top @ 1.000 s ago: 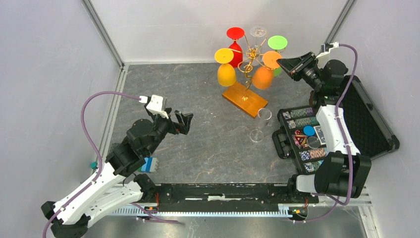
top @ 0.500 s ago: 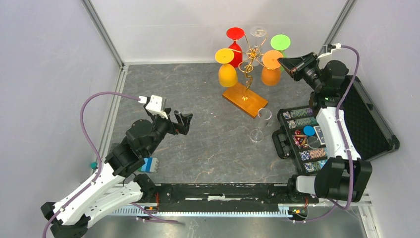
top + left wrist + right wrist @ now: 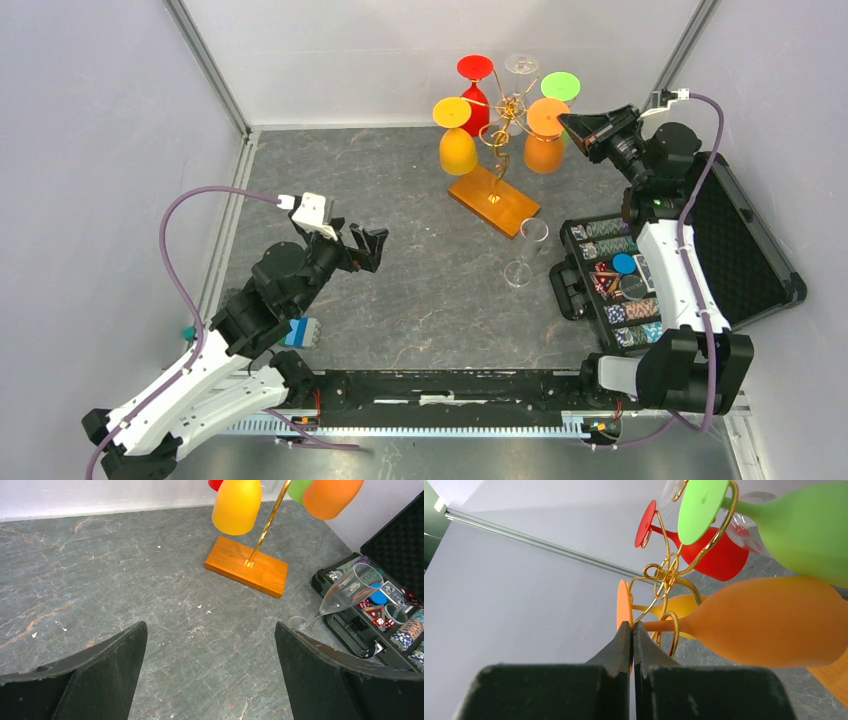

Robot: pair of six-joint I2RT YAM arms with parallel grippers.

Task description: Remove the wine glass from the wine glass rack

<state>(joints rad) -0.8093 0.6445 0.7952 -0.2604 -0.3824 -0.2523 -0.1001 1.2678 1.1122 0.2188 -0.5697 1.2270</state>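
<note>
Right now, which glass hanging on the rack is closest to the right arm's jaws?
The orange glass: its foot disc sits at the tips of the right gripper, jaws shut. The green glass, red glass and yellow glass hang farther off.

**Grey stone underfoot, pale walls all round**

From above, I work over a tabletop [image 3: 400, 290] with a dark grey marbled stone look, veined with lighter and rusty streaks. A white back wall [image 3: 400, 50] fills the upper middle of the frame. Plain pale grey panels close me in, a left wall [image 3: 90, 150] and a right wall [image 3: 800, 120]. A slanted left post [image 3: 207, 65] of bare metal marks the upper left corner and a right post [image 3: 690, 40] the upper right. A ridged metal rail [image 3: 420, 427] runs along the bottom edge. The light is soft and even, the shadows on the stone faint.
</note>
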